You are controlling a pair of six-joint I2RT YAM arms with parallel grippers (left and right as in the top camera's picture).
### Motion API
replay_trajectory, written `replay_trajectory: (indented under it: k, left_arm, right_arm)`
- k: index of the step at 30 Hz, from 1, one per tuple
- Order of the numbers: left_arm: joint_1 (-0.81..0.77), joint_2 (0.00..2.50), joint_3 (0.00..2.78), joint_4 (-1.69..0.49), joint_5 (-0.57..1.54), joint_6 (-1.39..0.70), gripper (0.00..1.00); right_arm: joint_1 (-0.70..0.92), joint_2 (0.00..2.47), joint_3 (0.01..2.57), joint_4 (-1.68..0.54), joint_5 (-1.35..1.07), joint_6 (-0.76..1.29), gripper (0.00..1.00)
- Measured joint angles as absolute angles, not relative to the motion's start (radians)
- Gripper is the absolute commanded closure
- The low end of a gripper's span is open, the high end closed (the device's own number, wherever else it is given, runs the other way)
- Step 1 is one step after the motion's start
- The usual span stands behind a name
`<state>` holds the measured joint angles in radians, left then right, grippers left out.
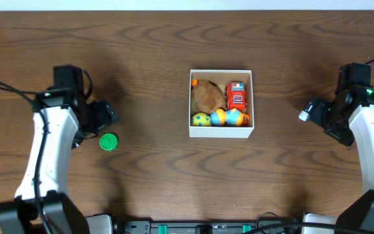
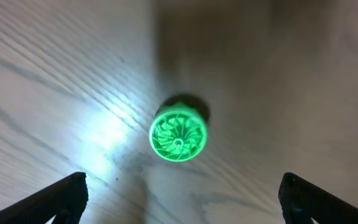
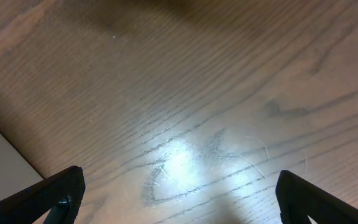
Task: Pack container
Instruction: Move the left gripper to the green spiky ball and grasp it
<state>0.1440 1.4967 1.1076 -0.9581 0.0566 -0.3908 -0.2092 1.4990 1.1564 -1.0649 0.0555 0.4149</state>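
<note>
The container (image 1: pixel 221 131), a square white-walled box, sits at the table's middle. It holds a brown plush toy (image 1: pixel 207 96), a red toy car (image 1: pixel 236 95) and small coloured balls (image 1: pixel 219 117). A round green toy (image 1: pixel 108 142) lies on the table at the left; it also shows in the left wrist view (image 2: pixel 178 135). My left gripper (image 2: pixel 179 198) is open and empty, above the table just beside the green toy. My right gripper (image 3: pixel 179 198) is open and empty over bare wood at the far right, well away from the container.
A pale flat edge (image 3: pixel 2 163) shows at the lower left of the right wrist view. The wooden table (image 1: pixel 148 58) stretches on all sides of the container.
</note>
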Motion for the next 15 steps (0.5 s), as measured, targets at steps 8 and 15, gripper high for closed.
replay_trajectory:
  k: [8,15]
  left_arm:
    - [0.144,1.625,1.021,-0.855,0.076,-0.393,0.02]
    - [0.144,1.744,1.021,-0.827,0.077,-0.393,0.02]
  right_arm:
    - [-0.209,1.499,1.156,-1.065,0.055,0.412,0.01]
    - [-0.209,1.499,1.156,-1.065,0.052,0.412,0.01]
